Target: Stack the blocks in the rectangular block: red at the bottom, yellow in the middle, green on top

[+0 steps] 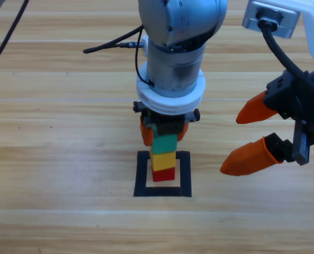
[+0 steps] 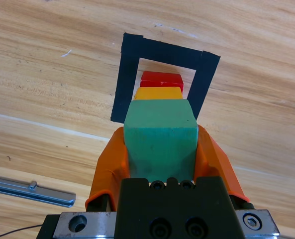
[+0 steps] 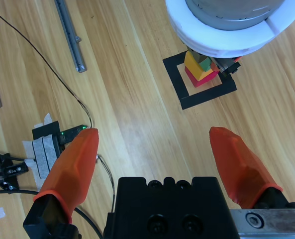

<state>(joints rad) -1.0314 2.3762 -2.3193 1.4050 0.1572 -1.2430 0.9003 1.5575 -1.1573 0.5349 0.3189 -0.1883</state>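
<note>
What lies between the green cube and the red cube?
The yellow cube, stacked between green cube and red cube; the high view shows it.

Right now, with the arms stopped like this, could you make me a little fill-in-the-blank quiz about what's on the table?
1. The bottom cube of the stack is ____.
2. The left gripper is shut on the ____ cube.
3. The stack stands inside a square of black ____ on the table.
4. The right gripper, off to the side, has its jaws ____.

Missing words: red; green; tape; open
</note>
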